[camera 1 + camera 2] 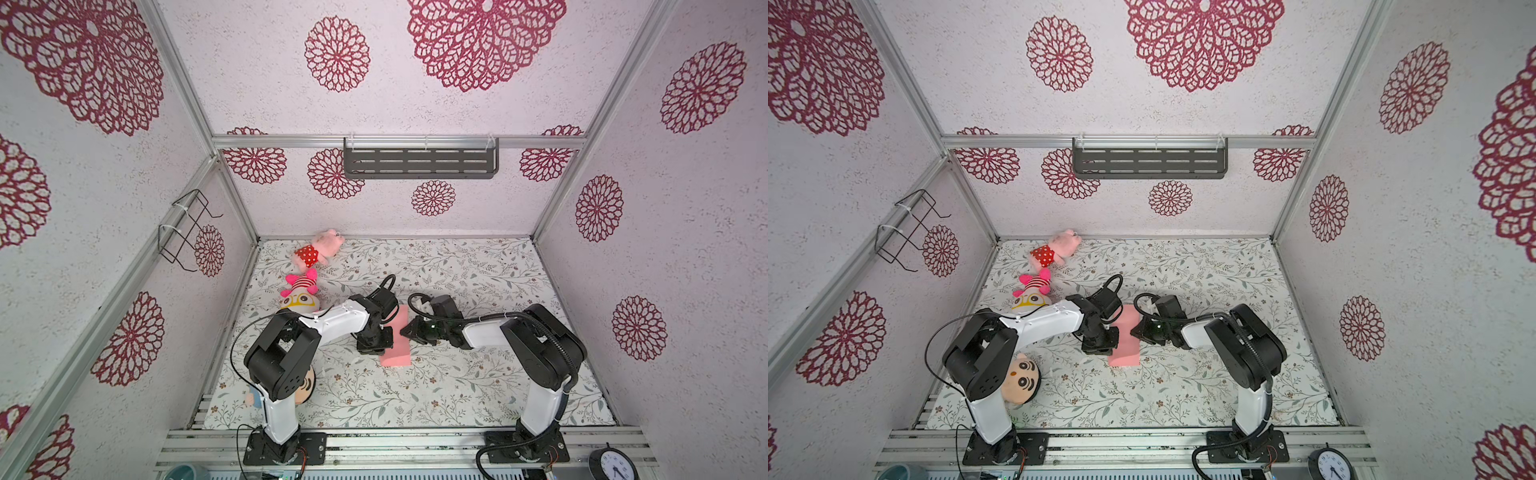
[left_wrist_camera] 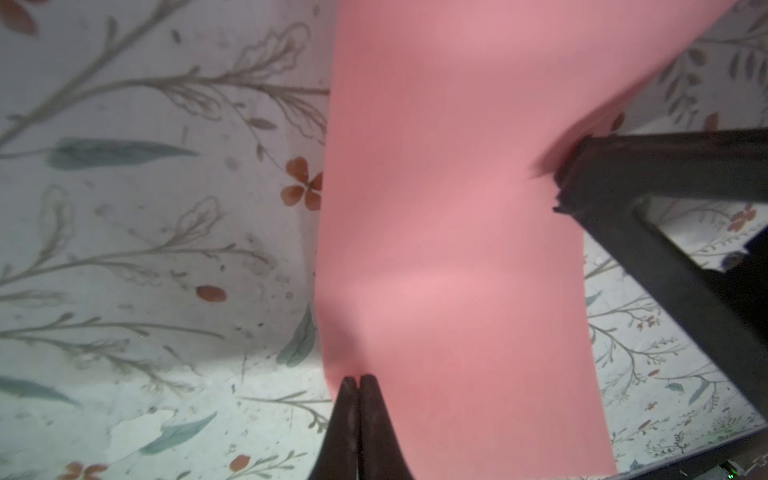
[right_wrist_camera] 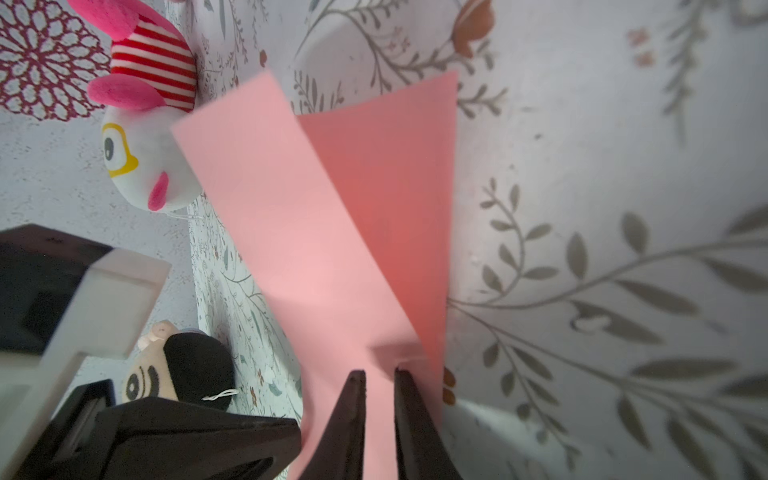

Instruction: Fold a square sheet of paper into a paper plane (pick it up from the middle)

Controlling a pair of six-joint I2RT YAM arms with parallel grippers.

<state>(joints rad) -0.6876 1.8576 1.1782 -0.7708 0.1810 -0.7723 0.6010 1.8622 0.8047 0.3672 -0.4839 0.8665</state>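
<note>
Mid-table, between the two arms: the square sheet of paper (image 1: 398,337) lies doubled into a long light pink strip on the floral table cover (image 1: 457,395), its near end flat on the cover in both top views.
Fold state: in the right wrist view the sheet (image 3: 316,232) shows two layers, the upper flap angled away from the darker one beneath, so the halves are not yet pressed flat.
Left gripper: the left gripper (image 2: 358,384) has its fingertips pressed together at one long edge of the sheet (image 2: 449,249); they look pinched on that edge, though the contact itself is hard to see.
Right gripper: the right gripper (image 3: 380,376) stands with a narrow gap between its fingers and pink paper running through the gap; it rests part open on the sheet, not gripping it.
Step in hand: by my reading, the first centre fold, with only the left gripper closed at an edge and the crease still to be set.
Next move calls for: lining the two flaps edge to edge, then pressing along the fold without letting the thin sheet slide or buckle.
Nearby: a striped pink plush toy (image 3: 145,108) and a black-haired doll head (image 1: 1019,380) lie to the left side, apart from the sheet.
</note>
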